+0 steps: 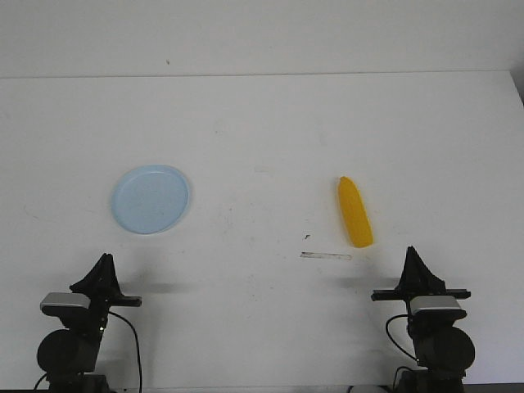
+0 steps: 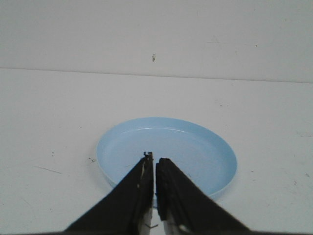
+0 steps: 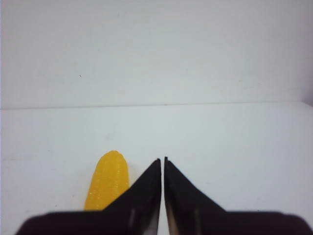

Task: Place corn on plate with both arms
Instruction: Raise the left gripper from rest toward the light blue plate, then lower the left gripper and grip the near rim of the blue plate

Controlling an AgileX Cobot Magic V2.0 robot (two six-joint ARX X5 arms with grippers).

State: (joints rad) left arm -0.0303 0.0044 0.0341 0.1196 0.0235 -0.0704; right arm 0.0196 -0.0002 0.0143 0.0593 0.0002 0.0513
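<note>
The yellow-orange corn (image 1: 354, 212) lies on the white table right of centre, its pointed end away from me. The pale blue plate (image 1: 151, 199) sits bare on the left side. My left gripper (image 1: 104, 260) rests near the front edge, below the plate, and is shut with nothing in it. In the left wrist view the plate (image 2: 195, 147) lies just beyond the shut left gripper (image 2: 155, 159). My right gripper (image 1: 410, 252) is near the front right, below and right of the corn. The right wrist view has the corn (image 3: 108, 180) beside the shut, empty right gripper (image 3: 162, 159).
A thin grey strip (image 1: 326, 256) and a small dark speck (image 1: 306, 237) mark the table below the corn. The table's far edge (image 1: 262, 75) meets a white wall. Black cables trail from both arm bases at the front.
</note>
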